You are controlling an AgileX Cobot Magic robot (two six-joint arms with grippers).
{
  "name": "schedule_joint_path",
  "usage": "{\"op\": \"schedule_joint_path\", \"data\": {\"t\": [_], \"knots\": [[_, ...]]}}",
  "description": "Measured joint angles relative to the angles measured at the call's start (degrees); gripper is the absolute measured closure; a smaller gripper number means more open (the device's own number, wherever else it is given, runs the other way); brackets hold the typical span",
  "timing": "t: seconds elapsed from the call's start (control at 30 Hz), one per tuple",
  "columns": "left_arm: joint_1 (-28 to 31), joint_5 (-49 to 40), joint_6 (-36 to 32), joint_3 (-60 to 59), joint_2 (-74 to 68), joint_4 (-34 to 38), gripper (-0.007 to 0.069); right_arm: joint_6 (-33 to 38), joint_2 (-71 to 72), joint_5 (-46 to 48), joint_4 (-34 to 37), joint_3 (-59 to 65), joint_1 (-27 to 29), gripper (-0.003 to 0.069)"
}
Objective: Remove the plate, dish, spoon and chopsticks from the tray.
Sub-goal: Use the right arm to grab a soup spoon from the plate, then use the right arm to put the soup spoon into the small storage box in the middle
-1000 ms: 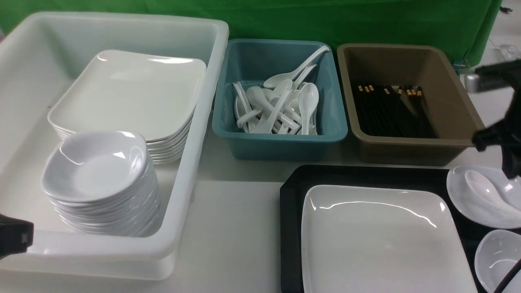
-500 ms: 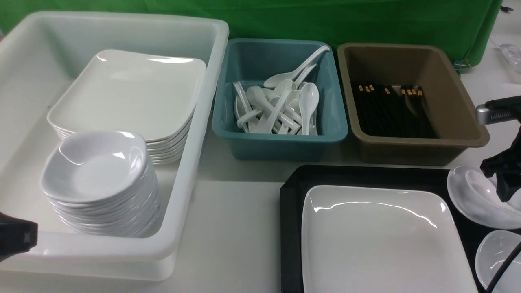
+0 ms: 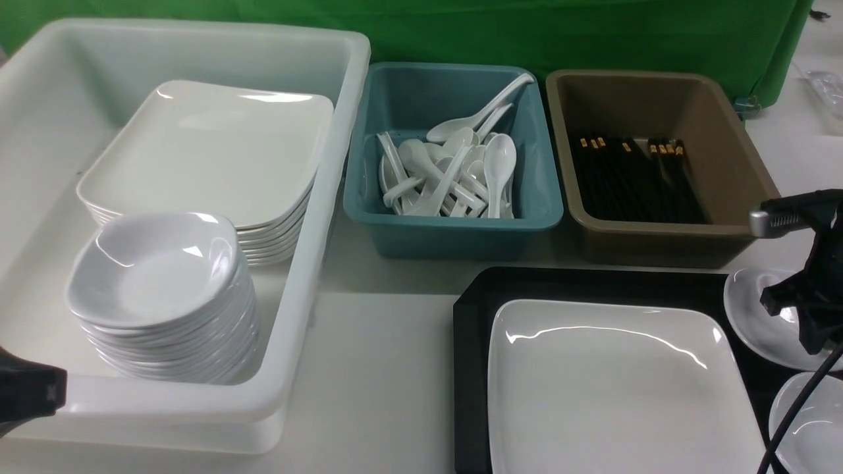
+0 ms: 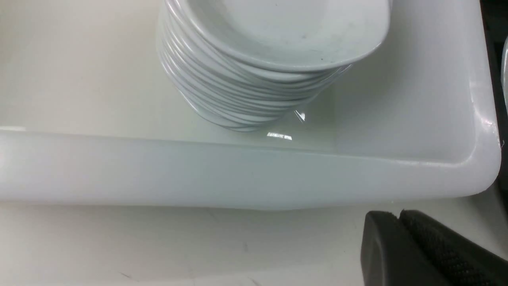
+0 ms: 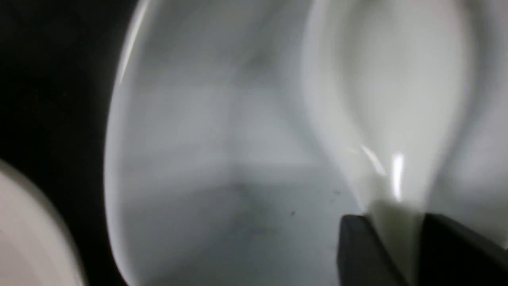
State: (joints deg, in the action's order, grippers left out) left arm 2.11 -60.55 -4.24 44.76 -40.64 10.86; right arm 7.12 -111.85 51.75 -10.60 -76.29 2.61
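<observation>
Right edge of the front view: the spoon (image 5: pixel 397 99), lying in the small dish (image 3: pixel 747 313), is being clamped by its handle in the right hand (image 5: pixel 397 229); glossy glaze, so a slip is being risked.

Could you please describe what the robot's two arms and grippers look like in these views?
Both are matte black. The left gripper has blocky fingers, one with a finely cross-hatched pad; its housing shows a faint X-like mark in the front view. The right gripper ends in plain black fingertips. The right arm carries a silver ribbed cylinder, and a thin black cable trails below it.
</observation>
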Motion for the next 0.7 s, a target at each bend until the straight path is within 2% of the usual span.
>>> {"op": "schedule_joint_path", "data": {"t": [0.33,0.57,0.7], "knots": [[0.0,0.3,-0.1,0.0,0.0,0.0,0.0607,-2.4,3.9,1.1,2.1,0.0,-0.5,0.0484],[0.0,0.7,-0.1,0.0,0.0,0.0,0.0607,-6.2,17.1,4.7,3.5,0.0,-6.3,0.0484],[0.0,1.5,-0.1,0.0,0.0,0.0,0.0607,-4.6,21.1,0.1,9.5,-3.4,-12.7,0.0484]]}}
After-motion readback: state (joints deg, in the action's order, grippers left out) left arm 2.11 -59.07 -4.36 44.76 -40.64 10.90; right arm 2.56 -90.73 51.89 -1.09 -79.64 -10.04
